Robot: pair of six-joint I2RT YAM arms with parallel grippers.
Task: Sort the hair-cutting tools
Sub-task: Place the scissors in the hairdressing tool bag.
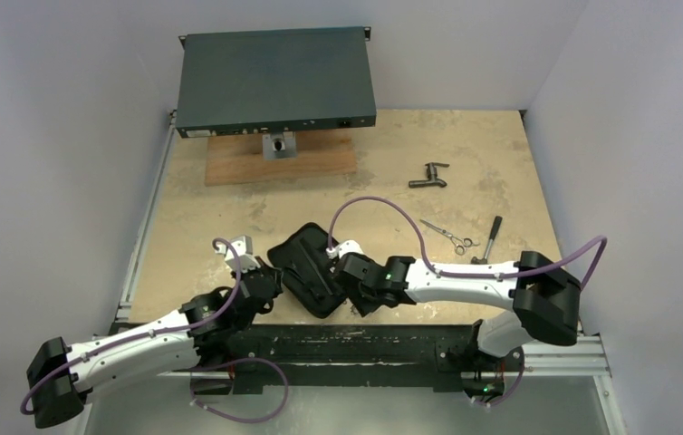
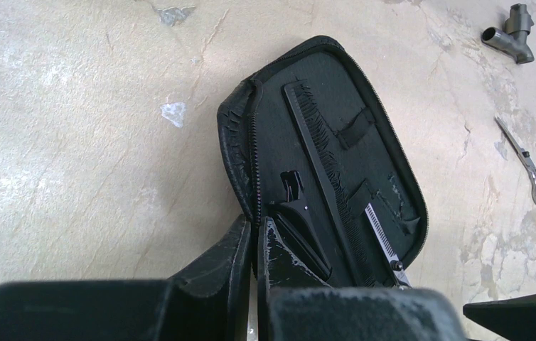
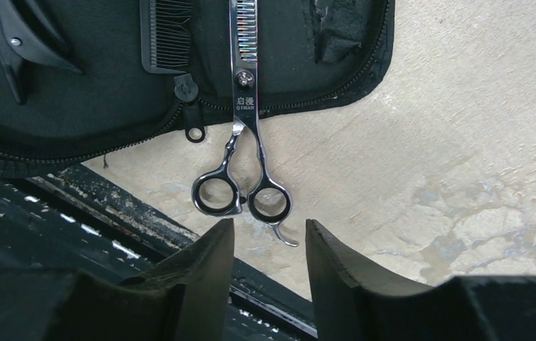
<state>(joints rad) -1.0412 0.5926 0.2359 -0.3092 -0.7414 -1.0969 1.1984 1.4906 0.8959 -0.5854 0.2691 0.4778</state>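
A black zip case lies open near the table's front edge. My left gripper is shut on its zipped rim. Inside the case lie a black comb, a black clip and toothed silver scissors. The blades of these scissors are tucked into the case and their finger rings stick out over the table. My right gripper stands open just behind those rings, holding nothing. A second pair of silver scissors lies loose on the table to the right.
A small hammer lies beside the loose scissors. A dark T-shaped fitting sits farther back. A dark flat box rests on a wooden board at the back. The table's black front rail runs just under the case.
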